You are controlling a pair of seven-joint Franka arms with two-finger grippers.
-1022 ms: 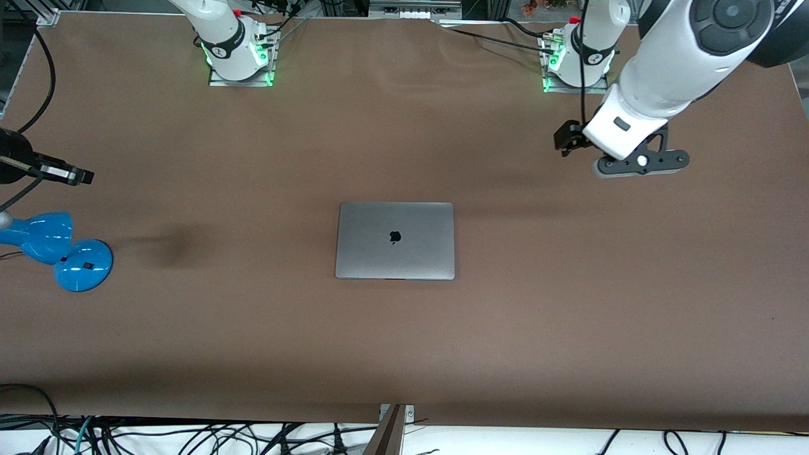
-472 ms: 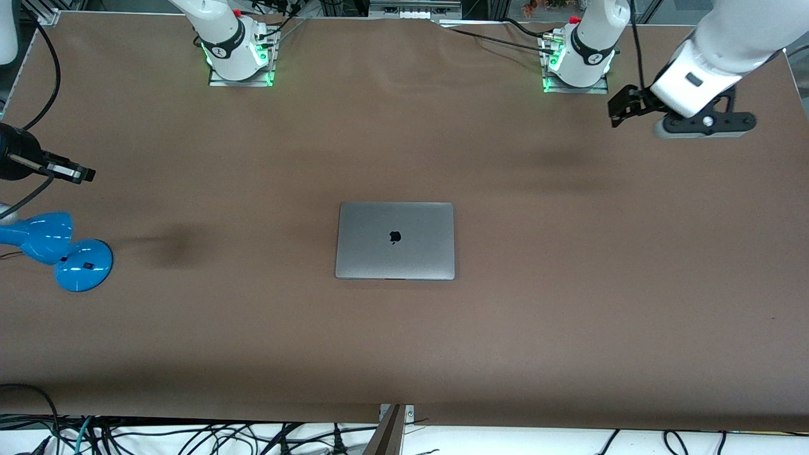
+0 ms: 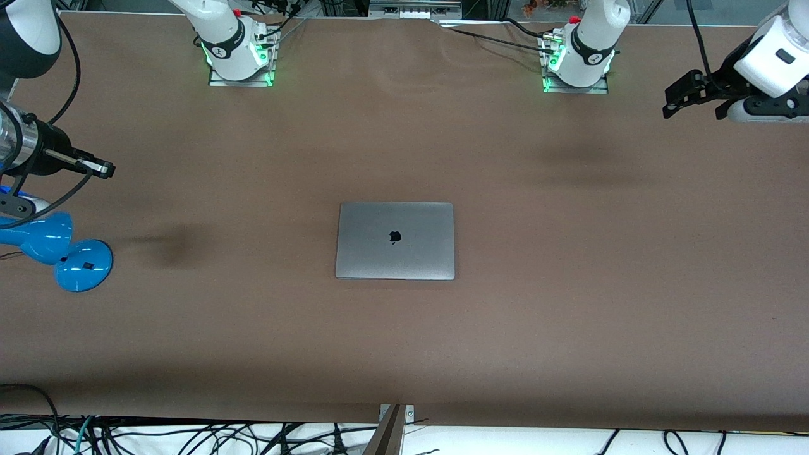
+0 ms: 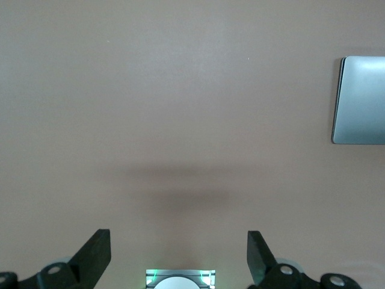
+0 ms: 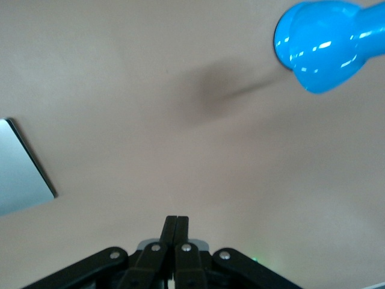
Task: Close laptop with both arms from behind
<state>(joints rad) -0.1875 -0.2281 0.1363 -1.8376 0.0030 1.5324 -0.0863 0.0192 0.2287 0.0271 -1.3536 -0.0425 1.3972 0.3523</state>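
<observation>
The laptop lies shut and flat at the middle of the table, silver-grey lid up with the dark apple logo showing. Its edge shows in the left wrist view and in the right wrist view. My left gripper hangs open and empty over the left arm's end of the table, well away from the laptop; its fingers stand wide apart. My right gripper is shut and empty over the right arm's end of the table; its fingertips are pressed together.
A blue lamp stands at the right arm's end of the table, just under the right gripper, and shows in the right wrist view. The arm bases stand along the table's back edge. Cables lie off the front edge.
The left arm has swung away from the laptop toward its own end of the table. The right gripper has come a little into view toward the table's middle. The laptop has not moved.
</observation>
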